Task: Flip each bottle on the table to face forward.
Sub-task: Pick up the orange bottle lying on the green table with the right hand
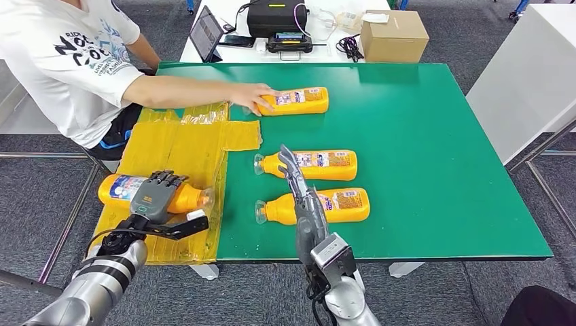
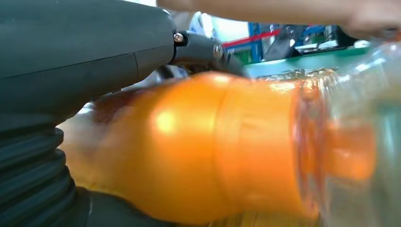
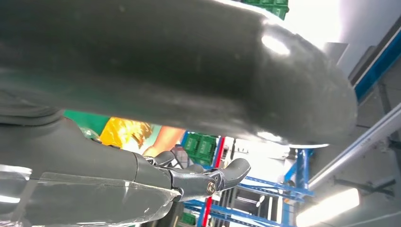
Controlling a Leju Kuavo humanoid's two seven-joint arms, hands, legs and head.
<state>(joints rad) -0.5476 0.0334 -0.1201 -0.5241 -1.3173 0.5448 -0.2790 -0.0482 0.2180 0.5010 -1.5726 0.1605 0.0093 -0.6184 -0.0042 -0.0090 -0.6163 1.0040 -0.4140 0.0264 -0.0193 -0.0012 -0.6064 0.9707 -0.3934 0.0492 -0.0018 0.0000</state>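
An orange bottle (image 1: 119,189) with a blue and white label lies on the yellow plastic sheet (image 1: 176,146) at the table's left end, its clear cap (image 1: 205,197) pointing right. My left hand (image 1: 156,197) is open over its middle, not gripping it. Up close, the orange neck (image 2: 203,146) and clear cap (image 2: 350,151) sit against that hand (image 2: 71,71). My right hand (image 1: 299,197) hovers with straight fingers, holding nothing, above two orange bottles (image 1: 316,165) (image 1: 336,206) lying caps left on the green table (image 1: 435,170). A third bottle (image 1: 302,100) lies farther back.
A person in a white shirt sits at the back left, a hand (image 1: 251,95) resting on the far bottle. Behind the green table a white table carries a cardboard box (image 1: 394,35), a black case (image 1: 275,17) and a tablet (image 1: 206,32). A white cabinet (image 1: 523,75) stands right.
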